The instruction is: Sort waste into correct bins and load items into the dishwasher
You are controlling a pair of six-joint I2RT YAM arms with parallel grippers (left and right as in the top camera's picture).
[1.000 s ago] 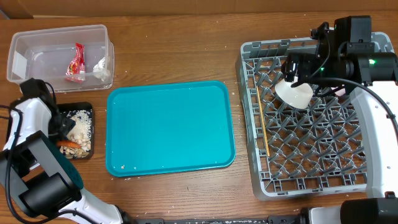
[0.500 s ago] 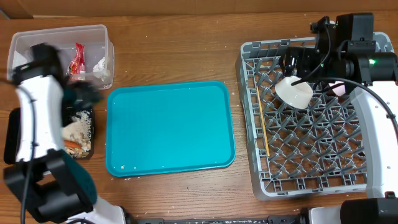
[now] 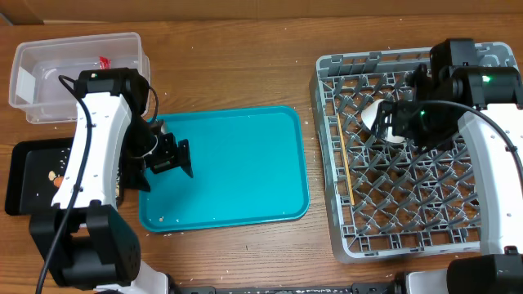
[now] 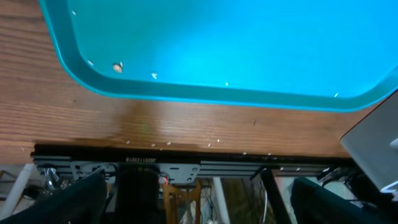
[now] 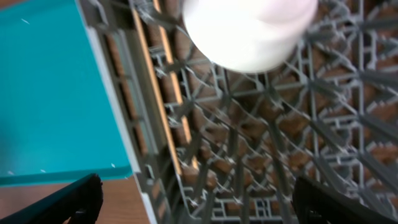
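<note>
The grey dish rack (image 3: 409, 214) stands at the right. A small white cup (image 3: 376, 117) rests in it, and two wooden chopsticks (image 3: 345, 167) lie along its left side. My right gripper (image 3: 394, 122) hovers open just right of the cup. In the right wrist view the cup (image 5: 249, 28) is at the top, the chopsticks (image 5: 166, 87) lie left of it, and the gripper (image 5: 199, 202) is open and empty. My left gripper (image 3: 170, 157) is open and empty over the teal tray's left edge. The clear tub (image 3: 49, 77) holds the red wrapper (image 3: 104, 60). The black tray (image 3: 31, 175) shows a few scraps.
The teal serving tray (image 3: 237, 163) lies in the middle with a few crumbs; the left wrist view shows its near rim (image 4: 205, 93), the table's front edge and the open gripper (image 4: 199, 199). My left arm covers part of the black tray and the tub's right end.
My left arm swung from the black tray past the tub to the teal tray's left edge. My right gripper moved over the white cup, which stays in the rack.
</note>
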